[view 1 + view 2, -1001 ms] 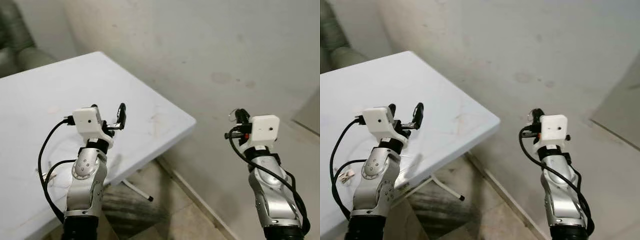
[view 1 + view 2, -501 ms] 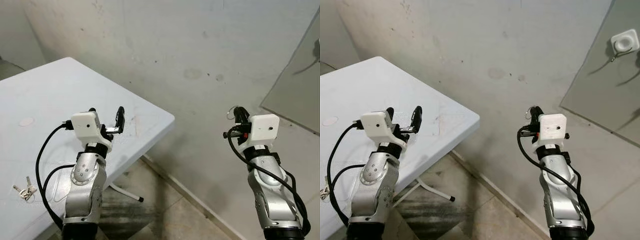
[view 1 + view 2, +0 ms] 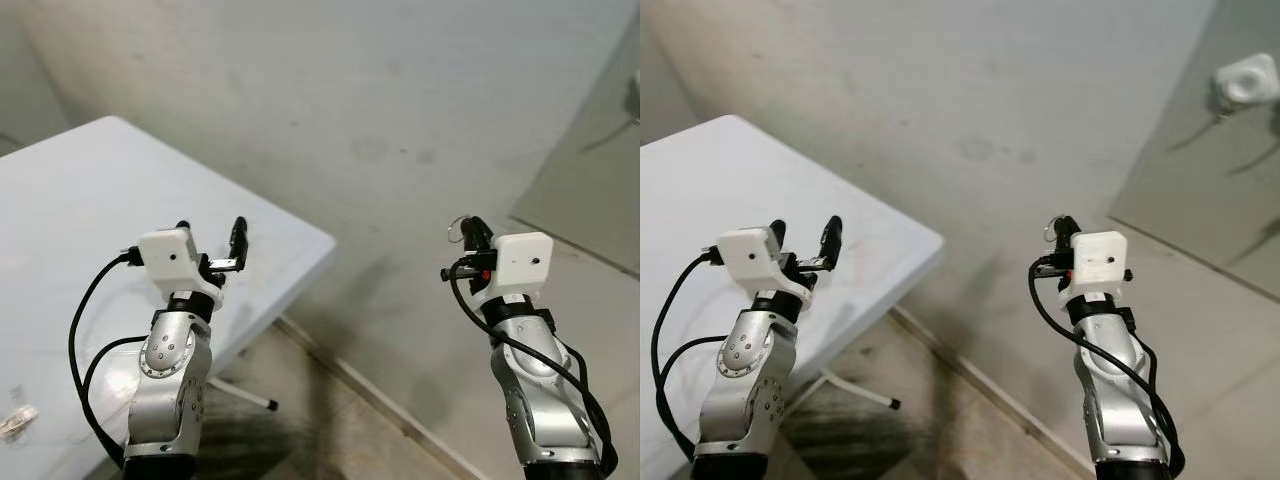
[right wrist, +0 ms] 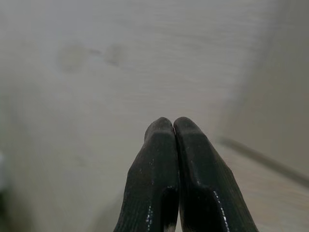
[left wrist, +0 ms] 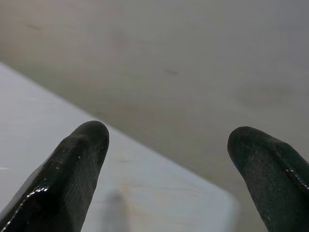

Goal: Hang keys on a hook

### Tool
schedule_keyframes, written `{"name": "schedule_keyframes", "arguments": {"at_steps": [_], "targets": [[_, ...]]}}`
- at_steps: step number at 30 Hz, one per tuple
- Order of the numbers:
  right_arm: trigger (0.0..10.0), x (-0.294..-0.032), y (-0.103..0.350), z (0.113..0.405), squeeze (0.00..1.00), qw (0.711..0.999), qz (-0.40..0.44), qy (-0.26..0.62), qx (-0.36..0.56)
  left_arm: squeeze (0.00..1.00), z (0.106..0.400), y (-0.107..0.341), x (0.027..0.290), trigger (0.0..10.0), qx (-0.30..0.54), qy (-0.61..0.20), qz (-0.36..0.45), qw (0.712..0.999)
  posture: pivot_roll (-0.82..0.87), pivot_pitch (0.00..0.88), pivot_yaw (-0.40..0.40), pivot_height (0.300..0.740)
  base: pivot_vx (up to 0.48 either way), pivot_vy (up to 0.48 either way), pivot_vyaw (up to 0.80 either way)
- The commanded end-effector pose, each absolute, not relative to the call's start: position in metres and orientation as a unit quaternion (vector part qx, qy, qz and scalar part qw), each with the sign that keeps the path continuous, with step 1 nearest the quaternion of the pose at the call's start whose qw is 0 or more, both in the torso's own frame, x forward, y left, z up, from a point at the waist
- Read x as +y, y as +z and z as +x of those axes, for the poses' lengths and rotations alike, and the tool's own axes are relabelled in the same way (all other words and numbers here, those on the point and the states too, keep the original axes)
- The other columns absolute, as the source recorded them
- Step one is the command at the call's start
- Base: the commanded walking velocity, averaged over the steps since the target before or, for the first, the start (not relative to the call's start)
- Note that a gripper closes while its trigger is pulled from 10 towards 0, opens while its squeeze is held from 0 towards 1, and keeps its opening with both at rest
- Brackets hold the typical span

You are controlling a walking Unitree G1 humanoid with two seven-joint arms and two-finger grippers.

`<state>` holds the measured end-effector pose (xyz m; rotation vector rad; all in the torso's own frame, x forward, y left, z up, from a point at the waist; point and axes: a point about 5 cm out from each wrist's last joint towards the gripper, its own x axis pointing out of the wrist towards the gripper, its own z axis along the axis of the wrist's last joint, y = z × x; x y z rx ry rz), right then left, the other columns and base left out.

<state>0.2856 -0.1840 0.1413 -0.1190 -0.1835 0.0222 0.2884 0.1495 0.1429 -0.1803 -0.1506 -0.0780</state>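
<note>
A small bunch of keys (image 3: 14,421) lies blurred on the white table (image 3: 90,210), at the picture's lower left edge. A white square hook mount (image 3: 1247,80) with a metal hook under it sits on a grey panel (image 3: 1200,170) at the upper right. My left gripper (image 3: 211,232) is raised over the table's near corner, open, with nothing between its fingers (image 5: 82,154). My right gripper (image 3: 472,232) is held up before the wall, well below and left of the hook, its fingertips (image 4: 164,133) pressed together. A thin wire loop (image 3: 455,228) shows beside its tips.
A stained grey wall (image 3: 380,120) runs behind both arms. The table's folding leg (image 3: 245,395) stands on a tiled floor (image 3: 330,420) between the arms. The table corner (image 3: 325,245) juts toward the wall.
The whole view has swung rightward, so table and keys slid toward the left edge and the hook panel came in. Both grippers keep the same pose.
</note>
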Motion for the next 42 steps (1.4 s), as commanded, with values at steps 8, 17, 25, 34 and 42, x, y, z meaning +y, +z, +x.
{"name": "schedule_keyframes", "arguments": {"at_steps": [8,17,25,34,42], "targets": [[10.0,-0.1816,0.1449,0.2817,0.0,0.993,-0.057,0.009,-0.099,0.0,0.2869,0.1483,0.1533,10.0,-0.081,-0.032,-0.08,0.993,0.02,0.0,-0.02,0.74,0.0,0.0,-0.78],[10.0,-0.1775,0.1436,0.2773,0.0,0.994,-0.057,0.013,-0.097,0.0,0.285,0.147,0.1525,10.0,-0.075,-0.033,-0.079,0.993,0.02,0.0,-0.02,0.74,0.0,0.0,-0.78],[10.0,-0.176,0.1426,0.2765,0.0,0.994,-0.055,0.014,-0.094,0.0,0.2847,0.1455,0.1513,10.0,-0.071,-0.034,-0.08,0.994,0.02,0.0,-0.02,0.74,0.0,0.0,-0.78],[10.0,-0.1746,0.1431,0.2768,0.0,0.994,-0.058,0.014,-0.094,0.0,0.284,0.1446,0.1483,10.0,-0.068,-0.039,-0.079,0.994,0.02,0.0,-0.019,0.74,0.0,0.0,-0.78],[10.0,-0.1744,0.1449,0.2771,0.0,0.993,-0.057,0.015,-0.104,0.0,0.2843,0.1437,0.1451,10.0,-0.066,-0.047,-0.066,0.995,0.01,0.0,-0.014,0.74,0.0,0.0,-0.19]]}}
